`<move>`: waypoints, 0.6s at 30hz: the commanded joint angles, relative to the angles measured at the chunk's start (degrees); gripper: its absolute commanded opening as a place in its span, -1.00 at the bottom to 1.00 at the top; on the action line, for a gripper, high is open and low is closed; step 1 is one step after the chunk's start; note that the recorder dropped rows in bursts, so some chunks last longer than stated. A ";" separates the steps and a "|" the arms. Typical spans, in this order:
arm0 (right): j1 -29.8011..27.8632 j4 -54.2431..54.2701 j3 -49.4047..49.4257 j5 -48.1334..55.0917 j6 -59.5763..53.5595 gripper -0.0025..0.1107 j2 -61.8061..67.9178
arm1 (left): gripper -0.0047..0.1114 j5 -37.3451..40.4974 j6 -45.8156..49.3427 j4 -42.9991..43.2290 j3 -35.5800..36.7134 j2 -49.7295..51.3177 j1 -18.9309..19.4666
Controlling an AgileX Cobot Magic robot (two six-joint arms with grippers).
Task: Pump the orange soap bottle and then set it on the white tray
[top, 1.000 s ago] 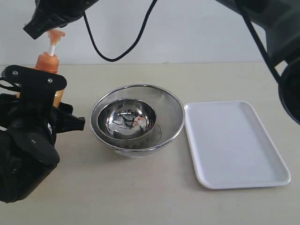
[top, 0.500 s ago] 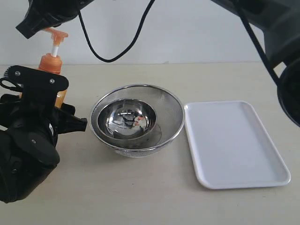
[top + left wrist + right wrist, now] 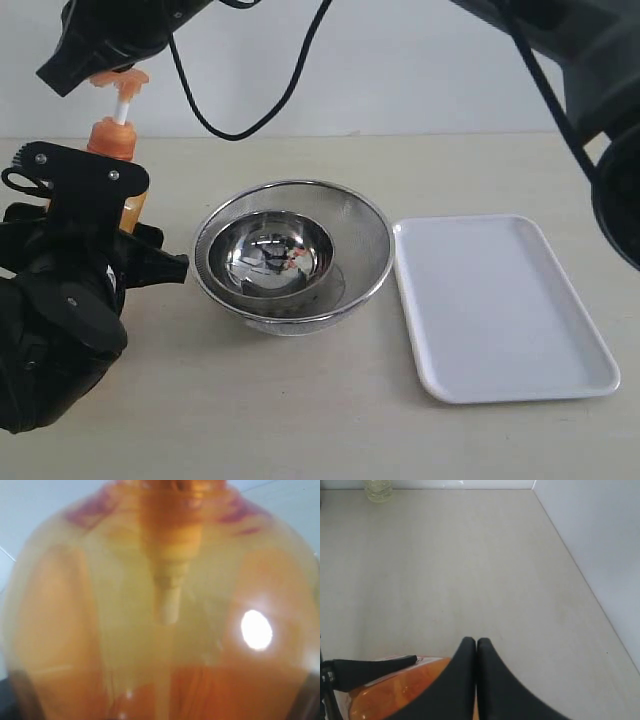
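Beige table [image 3: 300,430], white wall behind. The orange soap bottle [image 3: 110,138] stands upright at rear left, long axis vertical, pump end up. The left gripper [image 3: 105,225] clamps its body. The right gripper [image 3: 476,642], jaws closed together and holding nothing, sits over the pump head. The white tray [image 3: 500,300] lies just to the right of the steel bowls [image 3: 290,255].
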 commanded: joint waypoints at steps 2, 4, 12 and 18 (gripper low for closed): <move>0.07 0.16 -0.14 2.19 -0.45 -0.96 -0.87 | -0.84 4.06 0.60 2.71 -0.44 -0.40 -0.31; 0.07 -0.05 -0.14 2.59 -0.45 -0.96 -0.87 | -0.84 4.06 0.60 2.71 -0.44 -0.40 -0.31; 0.07 -1.12 -0.14 4.47 -0.22 -0.96 -0.87 | -0.84 4.06 0.60 2.71 -0.44 -0.40 -0.31; 0.07 -2.60 -0.14 5.35 0.84 -0.96 -0.87 | -0.84 4.06 0.60 2.71 -0.44 -0.40 -0.31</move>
